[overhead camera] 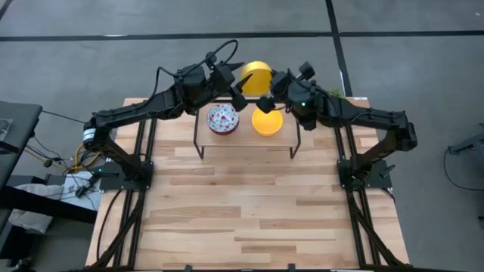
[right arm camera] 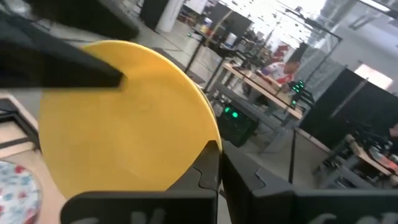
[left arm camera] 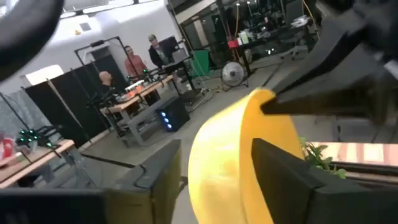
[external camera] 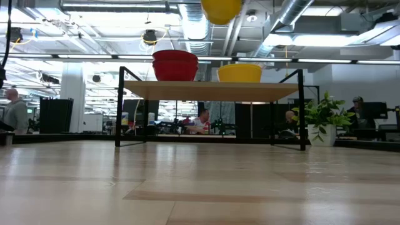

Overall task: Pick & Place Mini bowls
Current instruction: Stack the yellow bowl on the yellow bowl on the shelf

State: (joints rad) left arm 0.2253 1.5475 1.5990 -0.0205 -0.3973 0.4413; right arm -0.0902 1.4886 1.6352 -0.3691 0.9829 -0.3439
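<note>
A plain yellow mini bowl hangs tilted in the air above the far side of a raised shelf, between my two grippers. In the low view only its rounded underside shows. My left gripper is open, with its fingers on either side of the bowl's wall. My right gripper is shut on the bowl's rim. On the shelf rest another yellow bowl and stacked red bowls, speckled white inside. My left gripper stands astride the yellow bowl's wall. One finger is clear of it. Whether the other finger touches the bowl, I cannot tell. My right gripper pinches the bowl's rim between its two fingers, coming from the table's right. The bowl is lifted clear and tilted, with its round face toward the right wrist camera.
The shelf stands on thin black legs at the table's far half. A small green plant sits by the far right corner. The near half of the wooden table lies bare. People sit at desks in the room beyond.
</note>
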